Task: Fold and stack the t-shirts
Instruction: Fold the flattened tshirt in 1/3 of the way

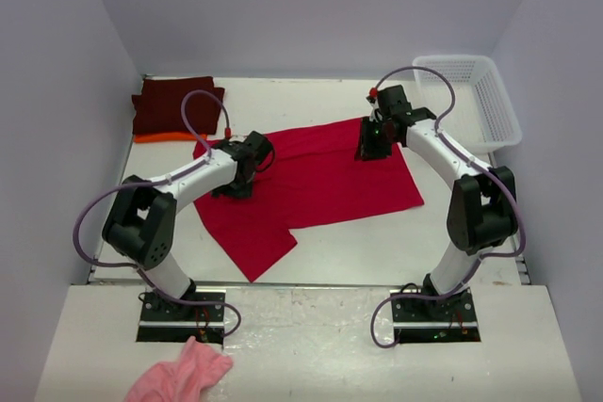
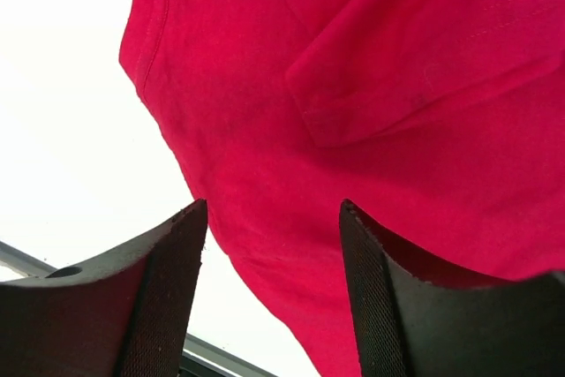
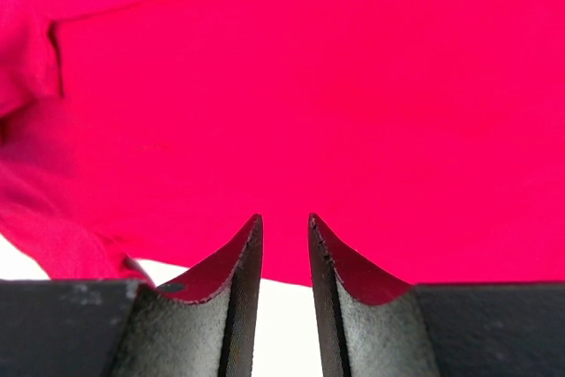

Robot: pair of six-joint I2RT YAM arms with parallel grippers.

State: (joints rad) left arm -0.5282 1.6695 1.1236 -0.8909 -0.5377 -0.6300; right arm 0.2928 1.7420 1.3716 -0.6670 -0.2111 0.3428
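Top external: red t-shirt (image 1: 320, 181) lies spread beside the maroon t-shirt (image 1: 174, 105), fold pending. My left end effector (image 1: 234, 185) gapes wide, right end effector (image 1: 370, 150) barely parted, both empty. Next, probably: pinch the edges.

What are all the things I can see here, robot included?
red t-shirt: one, bright red, spread across the middle of the table
maroon t-shirt: one, dark maroon, folded, far left corner, on top of the orange one
orange t-shirt: one, orange, only an edge showing under the maroon one
basket: one, white, far right corner
fluffy cloth: one, pink, near edge by the left arm's base
table: one, white
left hand: one, black, fingers wide apart, over the red t-shirt's left side
right hand: one, black, fingers narrowly apart, over the red t-shirt's far edge
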